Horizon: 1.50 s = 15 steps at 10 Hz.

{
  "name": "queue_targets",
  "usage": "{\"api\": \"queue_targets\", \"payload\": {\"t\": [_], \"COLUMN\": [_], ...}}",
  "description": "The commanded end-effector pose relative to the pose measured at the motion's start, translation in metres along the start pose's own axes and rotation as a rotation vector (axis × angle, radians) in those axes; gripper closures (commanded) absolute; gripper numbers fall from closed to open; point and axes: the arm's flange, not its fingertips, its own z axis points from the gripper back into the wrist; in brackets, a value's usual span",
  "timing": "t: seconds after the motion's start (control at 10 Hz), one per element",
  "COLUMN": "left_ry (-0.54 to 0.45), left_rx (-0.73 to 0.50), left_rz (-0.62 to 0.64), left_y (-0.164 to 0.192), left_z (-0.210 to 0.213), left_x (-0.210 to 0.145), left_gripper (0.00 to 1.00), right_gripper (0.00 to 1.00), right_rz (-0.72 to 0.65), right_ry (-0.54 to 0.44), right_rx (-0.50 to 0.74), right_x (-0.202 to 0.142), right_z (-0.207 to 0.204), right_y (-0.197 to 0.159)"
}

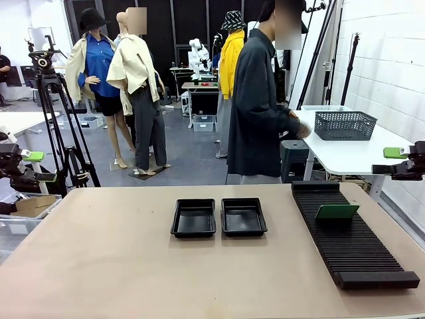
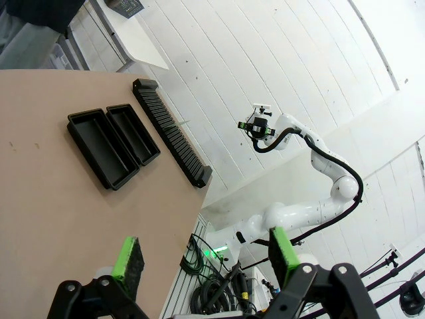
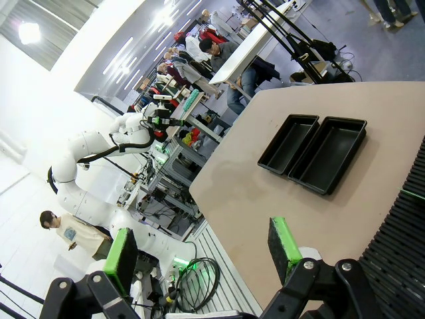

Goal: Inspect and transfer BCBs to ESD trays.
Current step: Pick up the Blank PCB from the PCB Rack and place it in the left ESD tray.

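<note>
Board: one green BCB (image 1: 337, 212) stands on edge in the black slotted rack (image 1: 352, 249), at 3 o'clock from the trays in the front view.
Trays: two ESD trays (image 1: 193, 218) sit side by side, a narrow gap between them, mid-table at 6 o'clock of the front view; nothing lies in either.
Handling: probably light, thin and stiff, with fragile parts on its faces. The upper long edge stands free of the slots, so it looks best pinched there and lifted straight up.
Left gripper (image 2: 204, 256): fingers apart, holding nothing, off the table's 9 o'clock side.
Right gripper (image 3: 202, 249): fingers apart, empty, past the rack at 3 o'clock.
Surface: tan table (image 1: 133, 279), flat and matt.
Room: a person (image 1: 259, 113) at 12 o'clock is turned toward a white side table (image 1: 352, 156) bearing a grey basket (image 1: 345, 125); a tripod (image 1: 56, 119) stands at 10 o'clock.
</note>
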Motion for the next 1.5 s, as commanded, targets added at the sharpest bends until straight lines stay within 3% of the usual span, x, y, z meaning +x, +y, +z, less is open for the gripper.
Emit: {"api": "queue_targets", "payload": {"t": [0.0,0.5,0.8,1.1,1.4], "left_ry": [-0.003,-0.003,-0.003,-0.003,-0.003], "left_rx": [-0.002,-0.002,-0.002,-0.002,-0.002], "left_rz": [0.007,0.007,0.007,0.007,0.007], "left_y": [-0.001,-0.001,-0.001,-0.001,-0.001], "left_z": [0.001,0.001,0.001,0.001,0.001], "left_x": [0.000,0.000,0.000,0.000,0.000], "left_gripper": [0.00,0.00,0.00,0.00,0.00], "right_gripper": [0.00,0.00,0.00,0.00,0.00], "right_rz": [0.000,-0.034,0.045,0.201,0.443], "right_ry": [0.001,0.052,0.105,0.320,0.631], "right_rx": [0.011,-0.044,-0.077,-0.083,-0.091], "right_x": [-0.001,0.024,0.051,0.069,0.086], "right_z": [0.001,-0.026,-0.047,-0.079,-0.107], "right_y": [0.000,-0.020,-0.033,-0.039,-0.046]}}
